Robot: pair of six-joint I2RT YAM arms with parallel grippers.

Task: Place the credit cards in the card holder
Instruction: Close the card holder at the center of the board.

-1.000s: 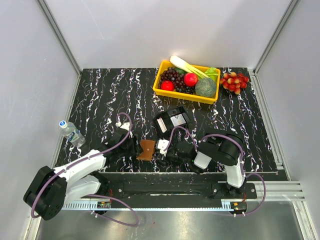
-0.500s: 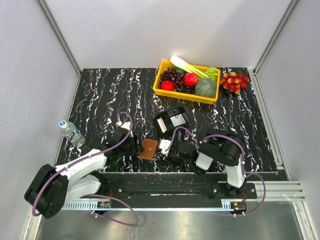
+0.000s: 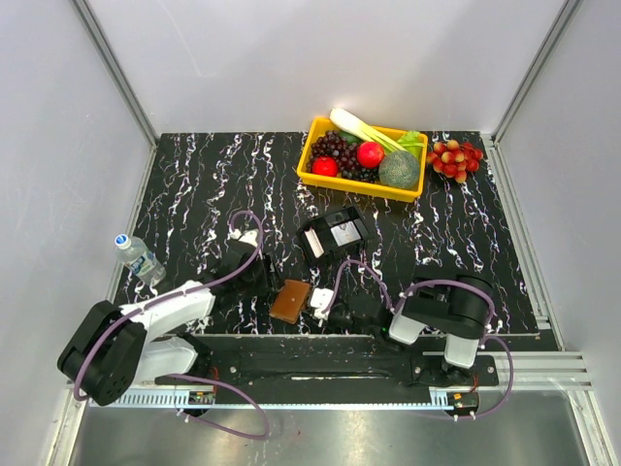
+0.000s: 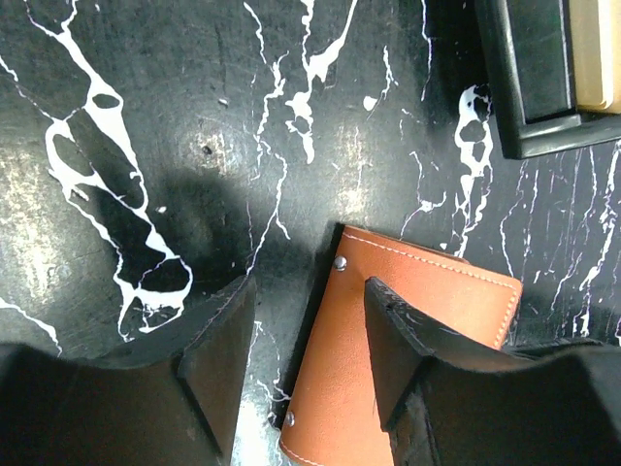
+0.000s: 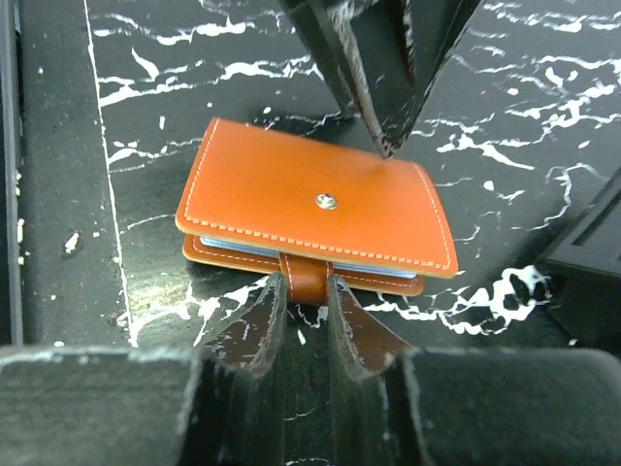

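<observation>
**A:** Where is the card holder (image 5: 310, 209), and who has it?

**B:** It lies folded flat on the table (image 4: 146, 97), near the front edge, between my two arms. My right gripper (image 5: 306, 291) is pinched almost fully together on the snap tab (image 5: 306, 277) at its near edge. My left gripper (image 4: 309, 291) stands apart on the far side, with one finger above the leather and one above bare table. It grips nothing.

**A:** How do you expect it to handle?

**B:** I judge it light and soft. The cover looks like supple leather that should bend before it resists, and the tab is a floppy strap. Pulling on that alone would probably drag the whole thing across the smooth tabletop. A pale blue card edge (image 5: 233, 244) shows between the leaves, thin and likely slippery.

**A:** So where would you take hold?

**B:** On the stitched edge, across both leaves, with the left fingers. More cards seem to sit in the black box (image 4: 495, 97) beyond.
</observation>
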